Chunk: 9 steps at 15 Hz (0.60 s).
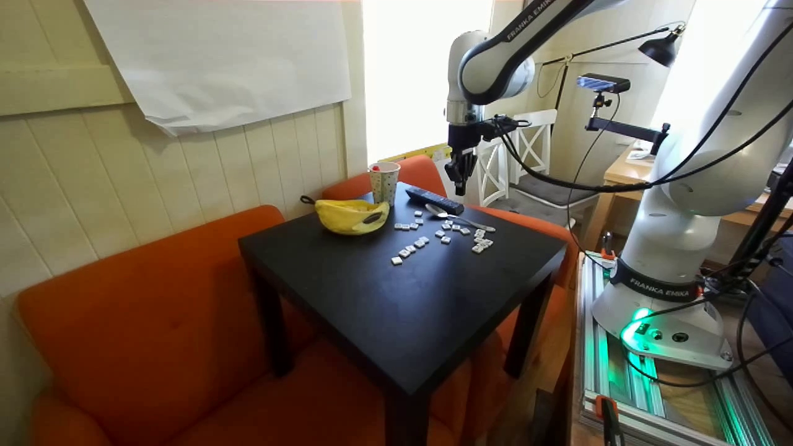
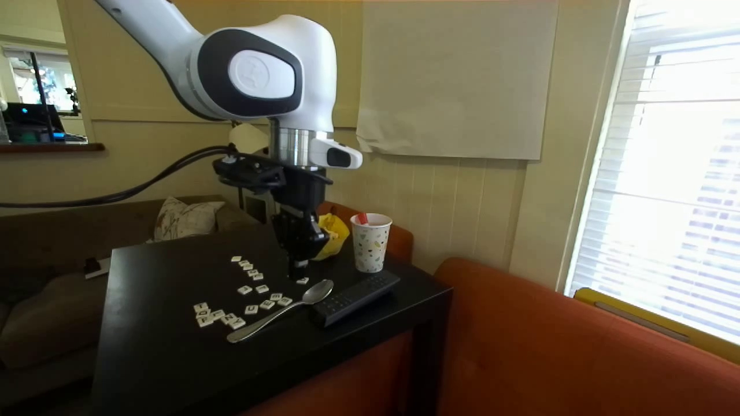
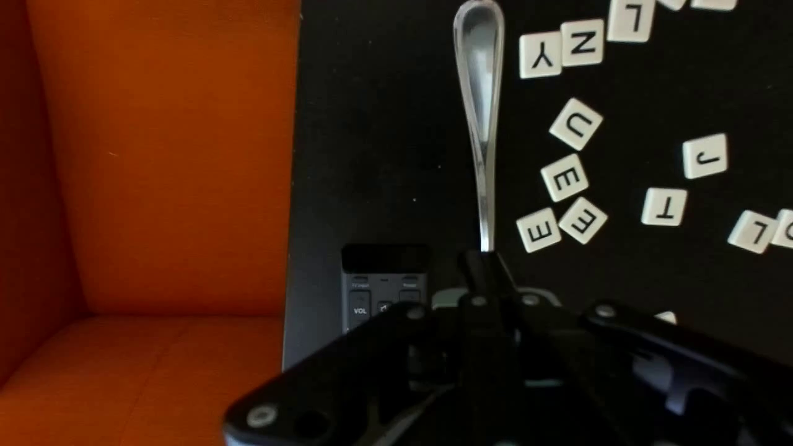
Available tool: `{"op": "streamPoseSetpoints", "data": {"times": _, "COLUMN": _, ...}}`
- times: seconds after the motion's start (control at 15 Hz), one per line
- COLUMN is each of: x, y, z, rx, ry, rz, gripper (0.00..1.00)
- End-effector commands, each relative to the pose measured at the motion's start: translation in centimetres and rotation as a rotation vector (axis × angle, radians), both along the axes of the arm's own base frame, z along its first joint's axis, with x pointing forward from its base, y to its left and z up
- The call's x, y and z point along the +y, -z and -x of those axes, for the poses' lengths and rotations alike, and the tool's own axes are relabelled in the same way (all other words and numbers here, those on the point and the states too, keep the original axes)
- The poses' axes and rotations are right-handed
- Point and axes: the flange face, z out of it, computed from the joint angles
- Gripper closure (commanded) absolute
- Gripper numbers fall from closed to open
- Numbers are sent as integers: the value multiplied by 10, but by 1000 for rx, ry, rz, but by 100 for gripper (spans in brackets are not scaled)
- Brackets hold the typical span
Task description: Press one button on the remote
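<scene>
The remote [image 1: 435, 201] is a flat, slim black oblong that lies near the table's edge, and it also shows in an exterior view [image 2: 357, 297]. In the wrist view only the end of the remote [image 3: 384, 286] with a few buttons shows; the gripper's linkage hides the rest. My gripper [image 3: 486, 255] points down with its fingertips together and nothing between them. In the wrist view its tips appear to the right of the remote, over the spoon's neck. In both exterior views the gripper [image 1: 460, 188] [image 2: 298, 276] is above the table, apart from the remote.
A metal spoon [image 2: 283, 312] lies beside the remote. Several white letter tiles [image 3: 573, 124] are scattered past the spoon. A patterned paper cup [image 2: 370, 242] stands near the remote's far end, and a yellow banana-shaped holder [image 1: 352, 217] sits beyond. Orange seats [image 3: 167, 161] border the black table [image 1: 384, 316].
</scene>
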Motion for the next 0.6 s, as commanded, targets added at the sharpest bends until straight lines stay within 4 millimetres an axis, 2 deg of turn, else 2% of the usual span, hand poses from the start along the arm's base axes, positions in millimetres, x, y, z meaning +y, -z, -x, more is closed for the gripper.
{"op": "streamPoseSetpoints", "data": {"times": 0.0, "x": 9, "y": 5, "z": -13, "rx": 10, "ry": 3, "rz": 47, "gripper": 100}}
{"op": "streamPoseSetpoints", "data": {"times": 0.53, "x": -2, "y": 16, "z": -34, "rx": 40, "ry": 50, "rz": 103, "gripper": 100}}
